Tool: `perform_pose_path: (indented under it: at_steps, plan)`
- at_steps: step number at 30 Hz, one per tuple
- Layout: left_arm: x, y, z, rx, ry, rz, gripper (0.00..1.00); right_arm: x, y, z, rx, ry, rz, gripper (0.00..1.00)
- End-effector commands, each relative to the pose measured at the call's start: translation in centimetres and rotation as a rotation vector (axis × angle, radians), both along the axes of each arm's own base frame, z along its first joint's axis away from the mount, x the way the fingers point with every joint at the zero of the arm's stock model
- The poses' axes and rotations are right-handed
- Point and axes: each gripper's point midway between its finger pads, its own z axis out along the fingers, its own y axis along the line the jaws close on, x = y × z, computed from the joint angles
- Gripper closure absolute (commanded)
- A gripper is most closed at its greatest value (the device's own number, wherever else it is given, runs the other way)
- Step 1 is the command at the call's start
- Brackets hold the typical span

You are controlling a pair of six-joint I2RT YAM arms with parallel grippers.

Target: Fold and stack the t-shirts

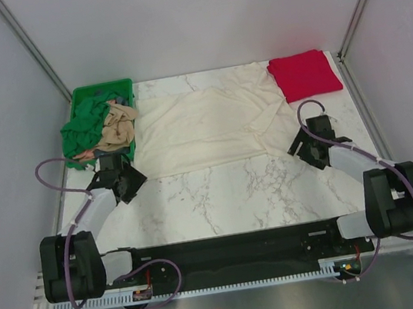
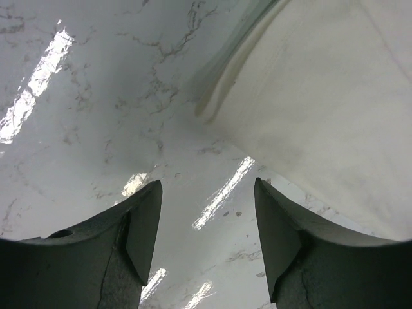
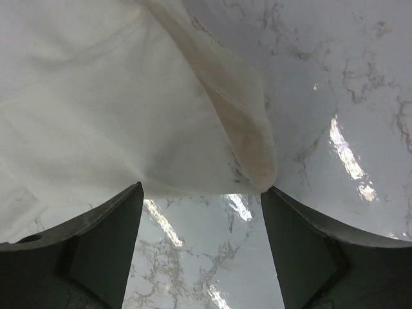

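Cream-white t-shirt (image 1: 202, 128): was spread open across the far middle of the marble table (image 1: 221, 199), wrinkled toward its right side, between the green crate (image 1: 103, 85) and the red t-shirt (image 1: 303, 74).
Red t-shirt: was seen folded into a neat rectangle at the far right corner of the table, just beside the cream shirt's far right edge.
Tan t-shirt (image 1: 115, 125): was bunched up in the crate, its cloth draped over the crate's right rim.
Dark green t-shirt (image 1: 82, 130): was heaped in the left part of the crate, next to the tan one.
Left gripper (image 1: 123, 181): was held low at the cream shirt's near left corner; in the left wrist view the gripper (image 2: 206, 193) was seen with its fingers spread apart and only bare marble between them, and the cream cloth (image 2: 322, 96) lay ahead and to the right.
Right gripper (image 1: 305, 149): was held low at the cream shirt's near right corner; in the right wrist view the gripper (image 3: 201, 193) was seen with its fingers apart and nothing clamped, and a folded edge of the cream cloth (image 3: 96, 96) ended just ahead of them.
Contact at right: whether the cloth edge touched a finger could not be told.
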Motion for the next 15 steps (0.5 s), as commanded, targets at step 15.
perform_pose_path:
  at_steps: [15]
  plan:
    - [3.7,1.5,-1.1,0.012,-0.074,0.165,0.37,3.5,-2.2,-1.9,0.025,-0.050,-0.071,0.50]
